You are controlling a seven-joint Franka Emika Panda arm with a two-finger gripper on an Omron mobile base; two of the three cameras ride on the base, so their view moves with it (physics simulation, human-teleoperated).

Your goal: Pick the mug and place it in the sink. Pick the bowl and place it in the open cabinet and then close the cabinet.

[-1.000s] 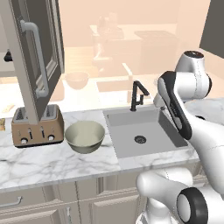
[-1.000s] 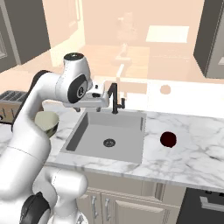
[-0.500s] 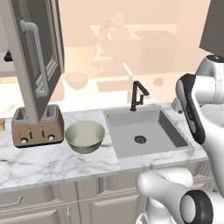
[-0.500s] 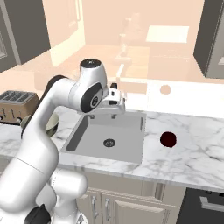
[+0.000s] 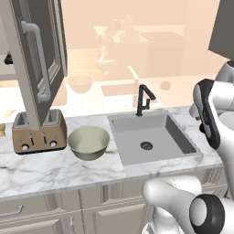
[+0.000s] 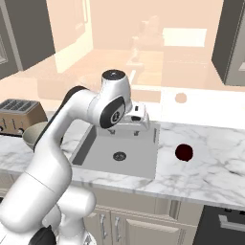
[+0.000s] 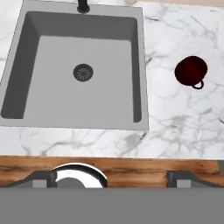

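The dark red mug (image 7: pixel 190 71) is sitting upright on the marble desk (image 7: pixel 183 118) to the right of the sink (image 7: pixel 52 105), apart from the basin's rim, with its small handle pointing toward the near edge. From the right base camera the mug (image 6: pixel 184 152) is standing alone on the desk, well apart from the arm. The sink (image 6: pixel 95 153) is lying grey and recessed, its round dark drain (image 7: pixel 83 72) near the middle and the black angular faucet (image 5: pixel 144 98) rising at its far rim.

Left of the sink, the wide cream-grey bowl (image 5: pixel 88 142) is resting on the desk just beside the toaster (image 5: pixel 36 132), which is standing under the open cabinet (image 5: pixel 34 59). The cabinet's panelled door is swinging out toward the viewer, its long grey bar handle (image 5: pixel 39 64) showing on the front. A smaller peach-tinted reflection of the bowl (image 5: pixel 80 83) is showing farther back, in the shiny wall beyond the desk.

The white arm is reaching over the sink's near edge, with the hand (image 6: pixel 139 117) hanging high above it, right of its middle. The jaws are open; they are holding nothing visible.
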